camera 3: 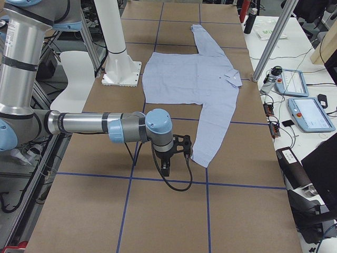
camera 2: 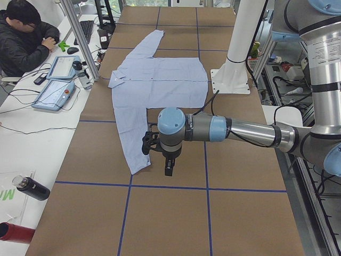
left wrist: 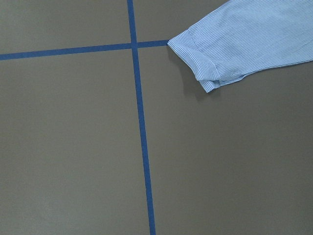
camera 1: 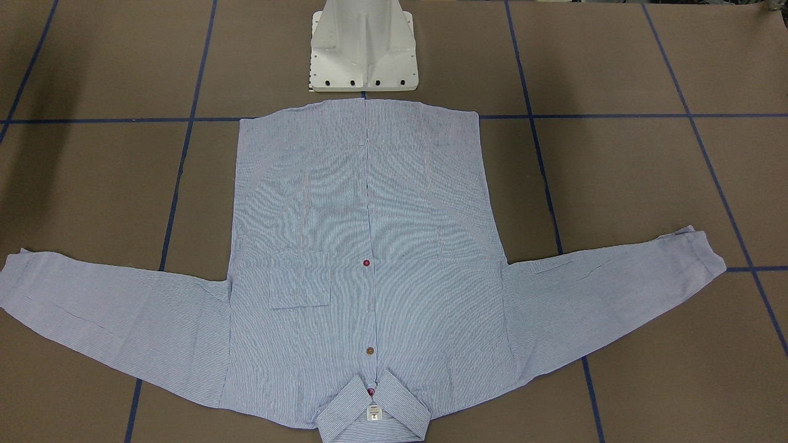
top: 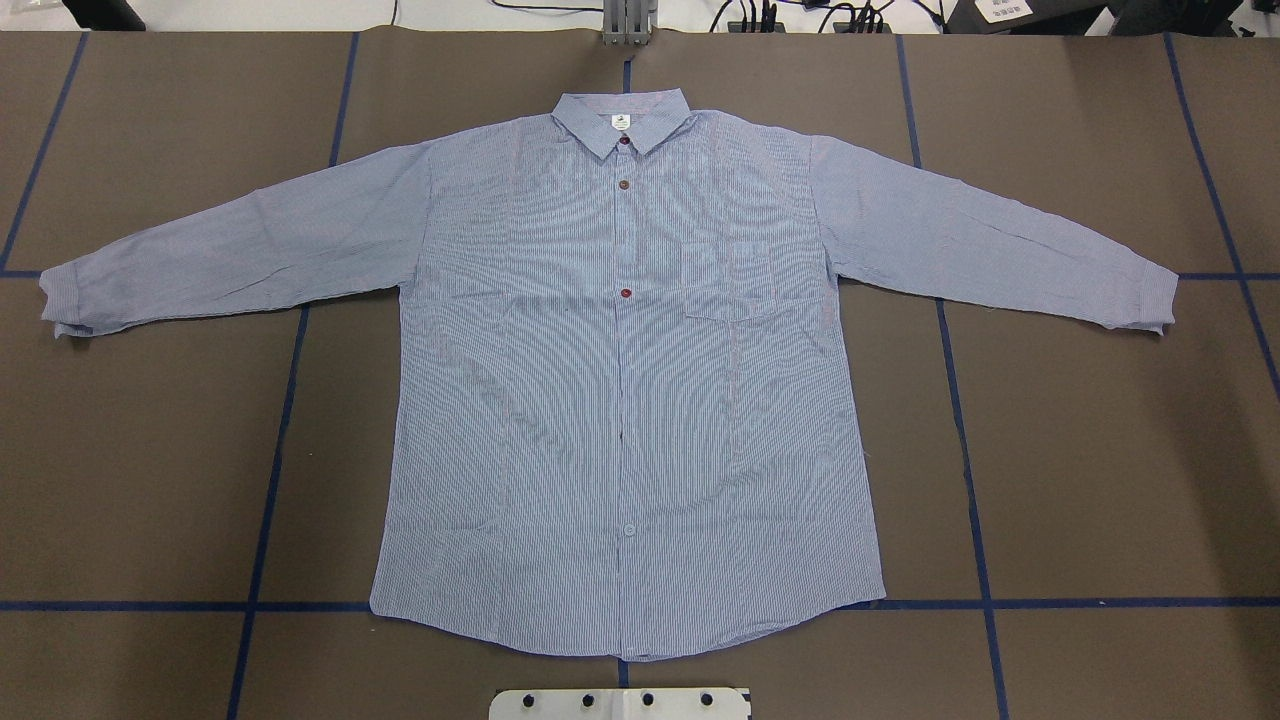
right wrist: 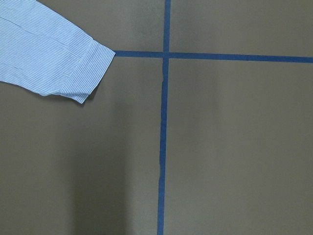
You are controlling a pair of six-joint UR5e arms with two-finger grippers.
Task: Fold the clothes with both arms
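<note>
A light blue shirt (top: 625,400) with fine white stripes lies flat, face up, mid-table (top: 1100,450), sleeves spread wide, pointed collar (top: 622,122) away from the robot. Blue tape lines (top: 965,420) grid the matte brown surface. The left claw (camera 2: 168,166) hangs just beyond the left cuff (left wrist: 200,63), the right claw (camera 3: 166,168) beyond the right cuff (right wrist: 90,68). I cannot tell whether either is wide or narrow.

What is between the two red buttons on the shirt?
A brown button sits on the shirt, between the red button at the collar and the lower red button. The overhead view shows it, and the front-facing view does too.
</note>
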